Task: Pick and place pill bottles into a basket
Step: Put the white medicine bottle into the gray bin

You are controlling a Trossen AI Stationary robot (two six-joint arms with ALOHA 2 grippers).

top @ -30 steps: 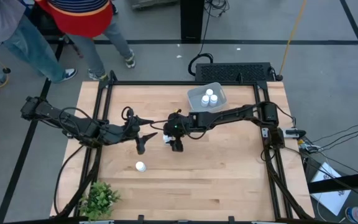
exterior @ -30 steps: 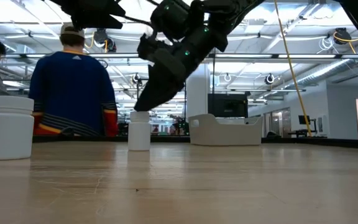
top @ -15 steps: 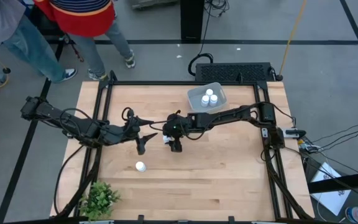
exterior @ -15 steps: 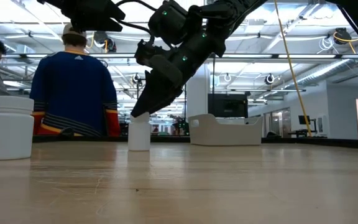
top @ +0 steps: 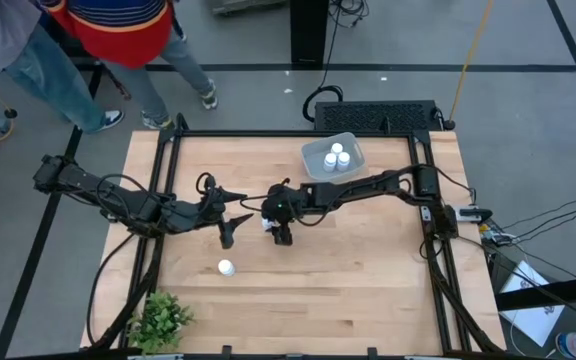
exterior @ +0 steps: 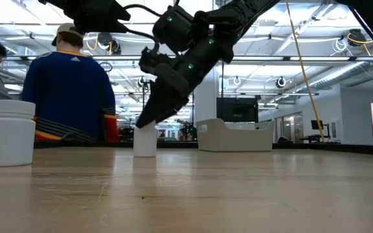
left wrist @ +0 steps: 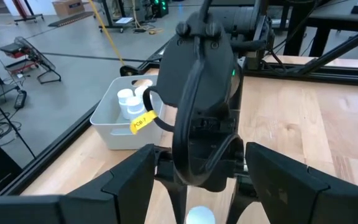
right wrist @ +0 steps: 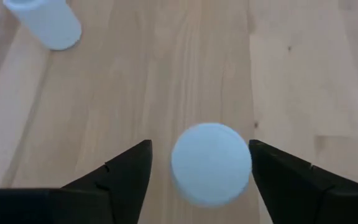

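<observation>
A white pill bottle (right wrist: 211, 163) stands upright on its base on the wooden table, near the middle. My right gripper (top: 269, 223) is open, slanting down over it, with one finger on each side of the cap (exterior: 145, 127); a gap shows beside one finger. A second bottle (top: 226, 267) stands nearer the front edge, also seen as the big bottle (exterior: 10, 133) in the low view. The basket (top: 313, 150) at the far edge holds three bottles (top: 336, 156). My left gripper (top: 238, 226) waits open just left of the right gripper, holding nothing.
A small green plant (top: 160, 320) sits at the front left corner. A black box (top: 378, 115) lies beyond the table's far edge. People (top: 118, 30) stand beyond the far left corner. Bare wood stretches toward the front right.
My right gripper has sunk a little toward the bottle at the table's middle, so that its fingertips now reach down beside the cap instead of hanging above it. The bottle has stayed upright in place.
</observation>
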